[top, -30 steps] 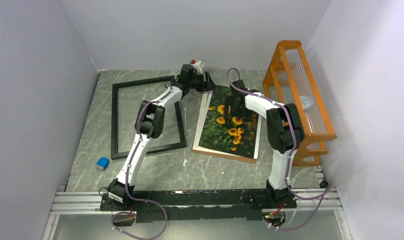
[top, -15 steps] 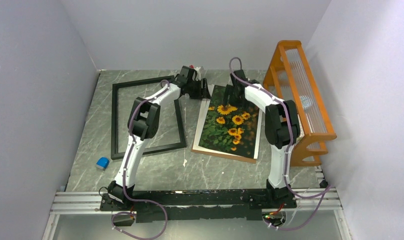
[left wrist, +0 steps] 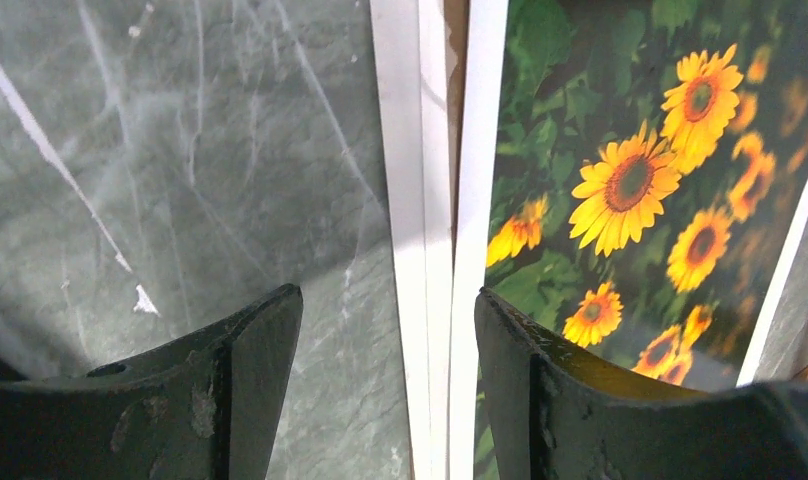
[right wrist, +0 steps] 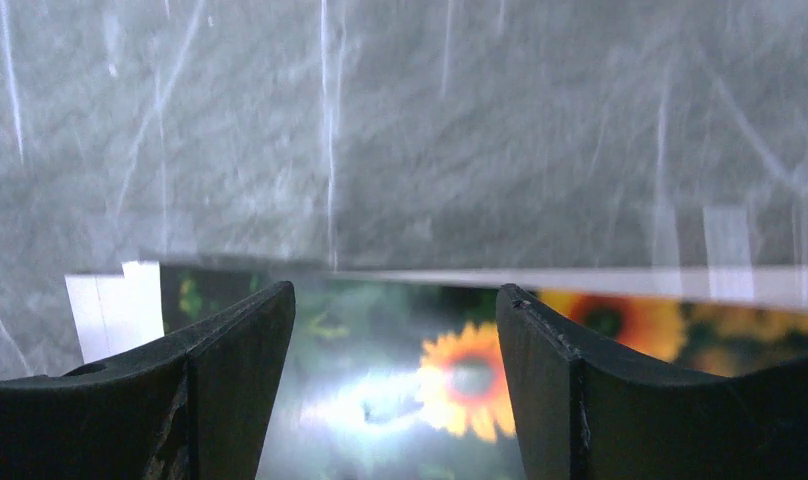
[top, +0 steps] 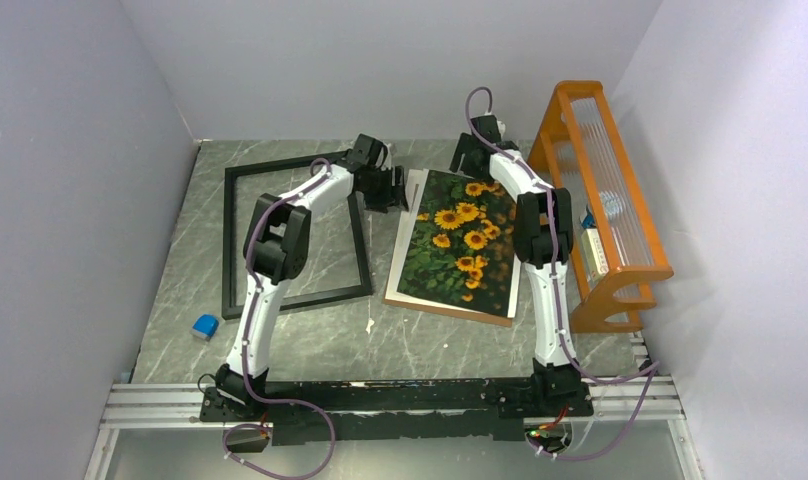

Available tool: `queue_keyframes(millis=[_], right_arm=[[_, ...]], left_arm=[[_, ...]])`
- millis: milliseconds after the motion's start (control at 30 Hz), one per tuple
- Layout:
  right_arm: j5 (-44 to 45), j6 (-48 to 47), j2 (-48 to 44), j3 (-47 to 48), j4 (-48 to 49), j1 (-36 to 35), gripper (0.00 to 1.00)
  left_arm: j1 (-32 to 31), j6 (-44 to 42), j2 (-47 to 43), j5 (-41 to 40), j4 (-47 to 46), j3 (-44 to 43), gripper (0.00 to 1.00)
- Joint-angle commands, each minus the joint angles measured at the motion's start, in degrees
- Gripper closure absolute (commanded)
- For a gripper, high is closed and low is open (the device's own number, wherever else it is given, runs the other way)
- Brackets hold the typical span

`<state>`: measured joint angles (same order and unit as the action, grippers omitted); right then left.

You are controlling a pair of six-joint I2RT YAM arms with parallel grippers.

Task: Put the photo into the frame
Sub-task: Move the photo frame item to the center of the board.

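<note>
The sunflower photo (top: 460, 240) lies flat on the table right of centre, on a white mat and a brown backing board. The black frame (top: 230, 240) lies flat to its left, with nothing inside it. My left gripper (top: 395, 190) is open and low at the photo's upper left edge; in the left wrist view its jaws straddle the white mat edge (left wrist: 420, 200) beside the photo (left wrist: 630, 180). My right gripper (top: 470, 158) is open at the photo's far edge; the right wrist view shows the photo (right wrist: 460, 375) between its jaws.
An orange wooden rack (top: 600, 200) stands along the right wall, close to the right arm. A small blue object (top: 206, 325) lies at the near left. Grey walls close in the table at the back and sides.
The right arm has stretched further back. The right gripper has moved off the photo's upper part to its far edge, uncovering the sunflowers. The left gripper has moved to the photo's upper left edge.
</note>
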<state>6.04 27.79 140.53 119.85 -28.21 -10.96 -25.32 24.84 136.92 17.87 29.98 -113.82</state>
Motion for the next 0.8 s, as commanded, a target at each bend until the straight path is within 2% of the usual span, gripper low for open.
queue_keyframes(millis=[0, 200, 367, 600, 767], right_arm=[[-0.2, -3.3, 2.2, 6.8, 5.8, 1.1, 0.23], [-2.7, -5.3, 7.0, 11.0, 6.8, 1.8, 0.22], [-5.8, -4.6, 10.2, 14.5, 3.0, 2.3, 0.22], [-10.0, -5.1, 7.3, 8.4, -2.0, 2.1, 0.23], [-15.2, -8.9, 3.9, 2.3, -6.1, 2.1, 0.23]], left_arm=[[0.1, -0.5, -3.9, -2.1, 4.2, 2.0, 0.30], [0.2, -0.5, -5.5, -2.5, 5.4, 4.3, 0.29], [0.2, -1.0, -7.2, -3.5, 6.7, 6.4, 0.29], [1.5, -0.4, -9.7, -5.3, 7.7, 8.1, 0.27], [3.9, 1.5, -10.8, 2.0, 6.0, 9.2, 0.27]])
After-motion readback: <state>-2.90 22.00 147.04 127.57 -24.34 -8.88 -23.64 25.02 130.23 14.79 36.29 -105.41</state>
